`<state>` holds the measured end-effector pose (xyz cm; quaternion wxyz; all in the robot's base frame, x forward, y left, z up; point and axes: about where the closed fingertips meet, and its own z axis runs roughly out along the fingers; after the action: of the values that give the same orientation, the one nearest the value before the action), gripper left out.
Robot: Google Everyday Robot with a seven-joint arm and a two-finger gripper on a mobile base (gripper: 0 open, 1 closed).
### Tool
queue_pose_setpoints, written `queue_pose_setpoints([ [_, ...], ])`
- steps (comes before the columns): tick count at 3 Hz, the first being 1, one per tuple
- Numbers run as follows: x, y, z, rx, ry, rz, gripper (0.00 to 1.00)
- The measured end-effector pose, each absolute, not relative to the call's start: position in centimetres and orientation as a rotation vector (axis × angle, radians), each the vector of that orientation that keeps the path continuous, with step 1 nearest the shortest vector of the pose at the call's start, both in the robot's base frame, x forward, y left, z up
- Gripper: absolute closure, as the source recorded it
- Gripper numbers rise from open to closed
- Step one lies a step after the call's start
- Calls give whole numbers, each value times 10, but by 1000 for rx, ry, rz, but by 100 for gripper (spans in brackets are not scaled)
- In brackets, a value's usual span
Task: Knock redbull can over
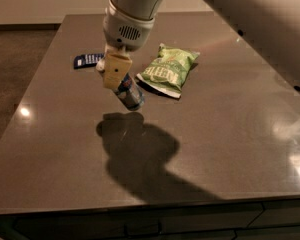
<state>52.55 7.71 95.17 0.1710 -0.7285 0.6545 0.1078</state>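
Observation:
The redbull can (129,93), blue and silver, hangs tilted with its lower end pointing down and right, clear of the dark table (225,134); its shadow lies below it on the tabletop. My gripper (114,71) sits at the can's upper end, its tan fingers (115,69) closed around the can. The white arm comes down from the top of the view and hides the top of the can.
A green chip bag (167,70) lies just right of the can. A small flat dark-blue packet (87,60) lies behind and left of the gripper. The table's left edge borders a brown floor, and its front edge runs along the bottom.

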Motion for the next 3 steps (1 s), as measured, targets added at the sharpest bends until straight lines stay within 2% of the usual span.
queue_pose_setpoints([
  [1,522,61,940,-2133,1912,157,86],
  [2,520,49,914,-2235,1955,-29,58],
  [3,515,46,898,-2292,1966,-130,33],
])
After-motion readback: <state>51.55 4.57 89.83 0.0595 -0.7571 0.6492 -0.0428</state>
